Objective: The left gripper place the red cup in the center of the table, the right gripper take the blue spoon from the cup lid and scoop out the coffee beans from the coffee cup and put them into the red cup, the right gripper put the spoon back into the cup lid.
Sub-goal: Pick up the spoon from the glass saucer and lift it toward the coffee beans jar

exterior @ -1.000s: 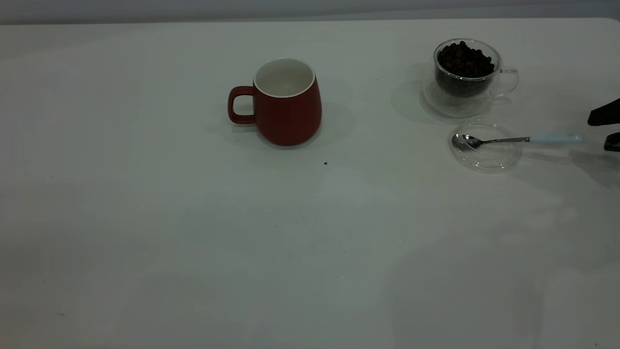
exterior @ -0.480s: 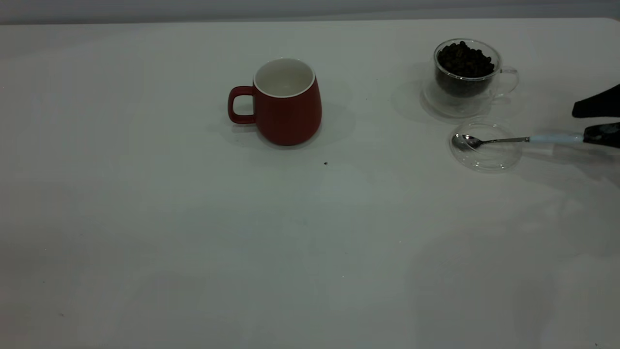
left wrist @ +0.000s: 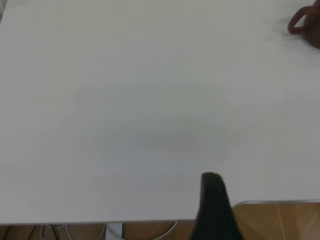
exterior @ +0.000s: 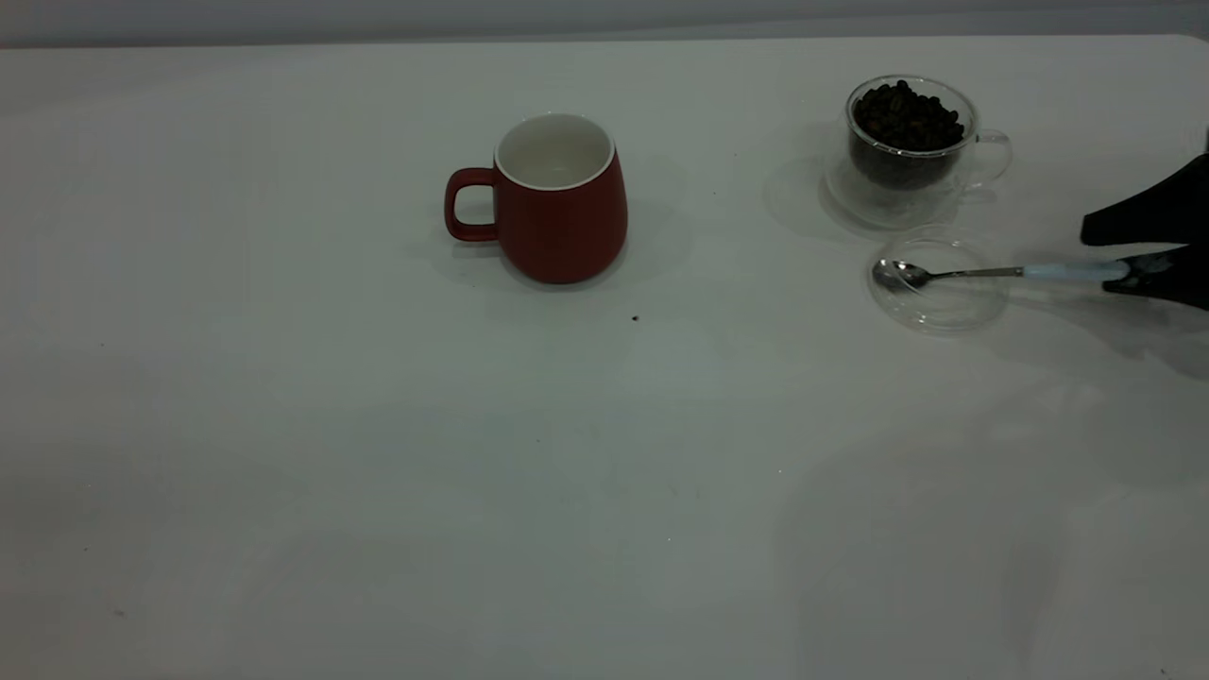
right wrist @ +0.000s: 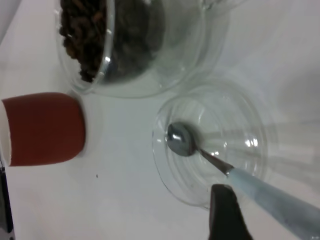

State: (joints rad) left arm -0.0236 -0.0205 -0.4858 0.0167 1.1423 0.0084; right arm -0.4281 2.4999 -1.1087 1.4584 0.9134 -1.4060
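Observation:
The red cup (exterior: pixel 562 203) stands upright near the middle of the table (exterior: pixel 378 453), handle to the left, its white inside empty. At the back right the clear coffee cup (exterior: pixel 909 142) holds a heap of coffee beans (exterior: pixel 907 115). Just in front lies the cup lid (exterior: pixel 938 283) with the blue spoon (exterior: pixel 1001 273) resting across it, bowl in the lid, handle pointing right. My right gripper (exterior: pixel 1100 255) is open at the handle's end, which lies between its fingers, against the lower one. One finger (right wrist: pixel 226 215) shows beside the handle. My left gripper (left wrist: pixel 215 205) hangs over the table's near left corner.
The table's right edge runs close behind the right gripper. A small dark speck (exterior: pixel 635 318) lies in front of the red cup. In the left wrist view the table corner (left wrist: pixel 240 204) and a brown floor (left wrist: pixel 280 222) show below it.
The right gripper has come in from the right edge to the spoon handle's end. Spoon and lid have slid slightly to the left. The red cup and coffee cup stayed put.

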